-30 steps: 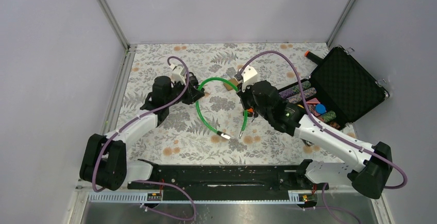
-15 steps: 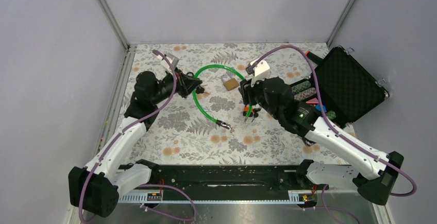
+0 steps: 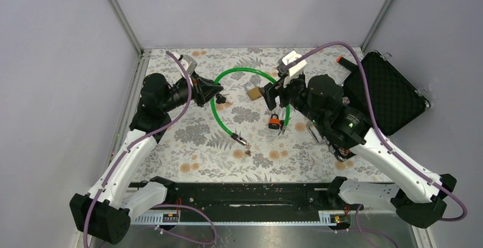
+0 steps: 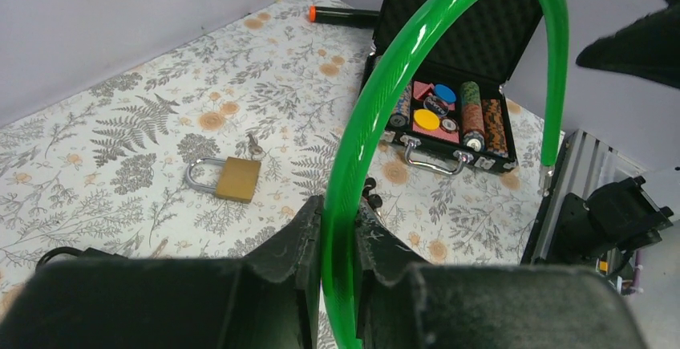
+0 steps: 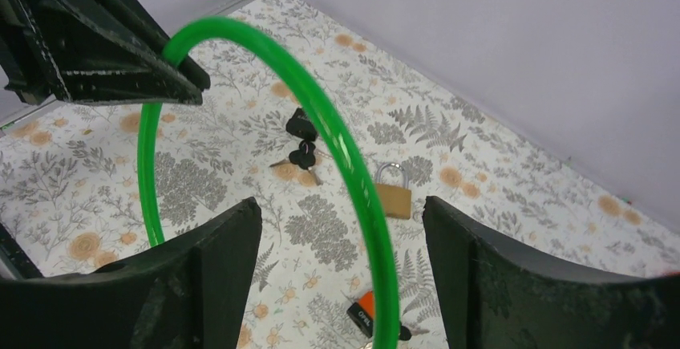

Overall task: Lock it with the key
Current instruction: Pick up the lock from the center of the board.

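A green cable lock (image 3: pixel 230 76) arches between the two arms. My left gripper (image 3: pixel 214 93) is shut on it, the cable (image 4: pixel 377 100) pinched between both fingers. My right gripper (image 3: pixel 279 95) stands open; the cable (image 5: pixel 337 140) runs between its fingers (image 5: pixel 232 245) without touching either. A bunch of black keys (image 5: pixel 301 147) lies on the floral mat under the arch, also in the top view (image 3: pixel 221 97). A brass padlock (image 3: pixel 254 93) lies near the keys, and a small orange and black lock (image 3: pixel 274 123) lies below the right gripper.
An open black case (image 3: pixel 387 91) with poker chips sits at the right edge, an orange-tipped marker (image 3: pixel 342 60) behind it. The cable's metal end (image 3: pixel 241 141) hangs above the mat in front. Grey walls close in the mat's back and sides.
My right gripper has opened and let go of the cable, and it has risen. The left arm has raised its part of the cable.
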Available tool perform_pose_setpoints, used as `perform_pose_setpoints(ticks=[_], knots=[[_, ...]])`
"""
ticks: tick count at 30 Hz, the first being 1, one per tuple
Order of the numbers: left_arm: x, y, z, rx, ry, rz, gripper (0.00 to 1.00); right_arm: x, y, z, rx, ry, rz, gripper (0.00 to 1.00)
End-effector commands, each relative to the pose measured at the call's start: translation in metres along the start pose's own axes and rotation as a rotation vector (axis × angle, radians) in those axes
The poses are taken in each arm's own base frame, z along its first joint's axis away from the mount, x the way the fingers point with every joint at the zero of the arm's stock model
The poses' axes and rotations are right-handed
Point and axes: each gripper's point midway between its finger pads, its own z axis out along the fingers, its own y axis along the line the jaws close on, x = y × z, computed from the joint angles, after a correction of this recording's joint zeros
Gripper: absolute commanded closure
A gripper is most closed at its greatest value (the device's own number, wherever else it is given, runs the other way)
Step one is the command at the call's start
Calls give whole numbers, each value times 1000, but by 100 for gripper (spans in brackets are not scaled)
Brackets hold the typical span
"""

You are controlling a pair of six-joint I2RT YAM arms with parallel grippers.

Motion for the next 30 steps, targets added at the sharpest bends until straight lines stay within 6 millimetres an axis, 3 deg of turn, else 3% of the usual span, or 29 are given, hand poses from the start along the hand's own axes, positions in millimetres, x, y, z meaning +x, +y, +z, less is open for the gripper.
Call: perform_pose_setpoints(ticks=[1, 4, 10, 13, 16, 18, 19, 21, 23, 26, 30], knots=[[-40, -22, -8, 58, -81, 95, 100, -38, -1, 1, -18, -86, -82, 20], [-41, -24, -10, 64, -76, 103, 100, -39, 2, 8, -34, -74, -125, 19], [-42, -34, -14, 107, -70, 118, 100, -18, 21, 27, -140, 66, -191, 22], [-41, -35, -15, 112, -67, 120, 100, -14, 22, 35, -134, 94, -174, 43], [-41, -37, -15, 119, -63, 115, 100, -16, 24, 37, -131, 71, -135, 76], [-42, -38, -16, 119, -65, 102, 89, -23, 24, 34, -125, 29, -110, 97], [-42, -38, -16, 120, -65, 92, 81, -27, 22, 32, -114, 4, -93, 100], [-41, -38, -15, 113, -67, 59, 48, -41, 18, 23, -92, -60, -53, 100], [-40, -36, -15, 96, -78, 30, 26, -54, 13, 13, -73, -122, -15, 100], [-27, -24, -12, 44, -89, -32, 13, -74, 4, -3, -35, -204, 43, 100], [-4, -9, -6, -8, -80, -108, 11, -93, -6, -23, -1, -268, 94, 100]])
